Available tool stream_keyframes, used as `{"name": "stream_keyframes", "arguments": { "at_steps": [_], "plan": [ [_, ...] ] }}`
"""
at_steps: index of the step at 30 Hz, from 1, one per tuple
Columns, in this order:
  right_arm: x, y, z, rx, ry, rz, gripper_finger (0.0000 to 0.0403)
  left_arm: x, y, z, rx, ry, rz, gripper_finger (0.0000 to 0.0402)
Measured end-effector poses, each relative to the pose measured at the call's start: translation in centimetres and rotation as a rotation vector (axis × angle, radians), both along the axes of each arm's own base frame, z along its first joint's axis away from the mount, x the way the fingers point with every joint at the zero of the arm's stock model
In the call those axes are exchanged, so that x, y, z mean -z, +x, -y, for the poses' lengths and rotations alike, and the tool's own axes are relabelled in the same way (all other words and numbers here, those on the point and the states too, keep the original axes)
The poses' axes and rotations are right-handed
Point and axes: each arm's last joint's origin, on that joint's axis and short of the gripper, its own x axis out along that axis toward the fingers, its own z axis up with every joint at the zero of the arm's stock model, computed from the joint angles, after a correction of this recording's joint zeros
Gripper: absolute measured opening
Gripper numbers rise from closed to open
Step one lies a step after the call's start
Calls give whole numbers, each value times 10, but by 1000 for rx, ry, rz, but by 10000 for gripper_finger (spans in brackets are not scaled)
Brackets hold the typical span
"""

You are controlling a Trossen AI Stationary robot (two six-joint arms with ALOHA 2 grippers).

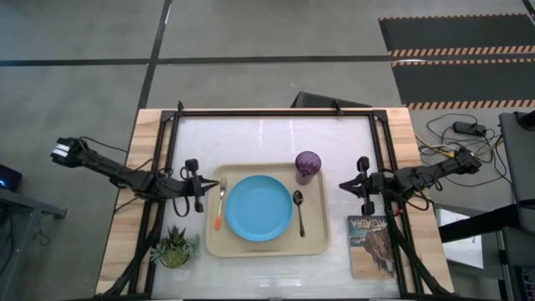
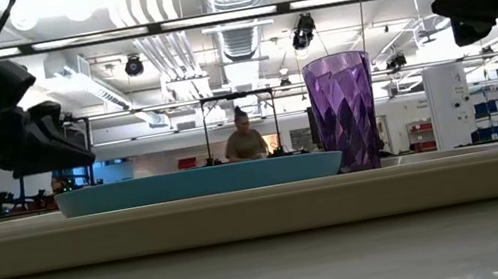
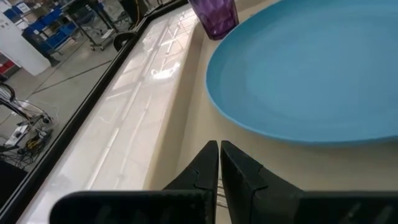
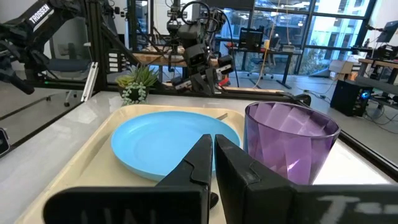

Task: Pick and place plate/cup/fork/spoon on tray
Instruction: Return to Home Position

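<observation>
Cream-beige tray (image 1: 251, 248) holds plate (image 1: 258, 208), cup (image 1: 308, 165) at one o'clock, fork (image 1: 221, 205) at nine, spoon (image 1: 299, 211) at three; both jaws clenched, empty.

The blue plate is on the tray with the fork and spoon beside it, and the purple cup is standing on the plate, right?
Not quite: the purple cup isn't on the plate. The high view shows it standing on the tray beside the plate, near a corner. The fork and spoon do lie beside the plate.
</observation>
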Motion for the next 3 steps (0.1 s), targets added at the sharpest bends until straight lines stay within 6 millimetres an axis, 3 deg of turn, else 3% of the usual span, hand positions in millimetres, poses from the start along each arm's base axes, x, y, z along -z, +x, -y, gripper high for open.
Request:
{"name": "stream_keyframes", "arguments": {
  "at_steps": [3],
  "plan": [
    [0,0,0,0,0,0,9,1,0,0,0,3,-9,0]
  ]
}}
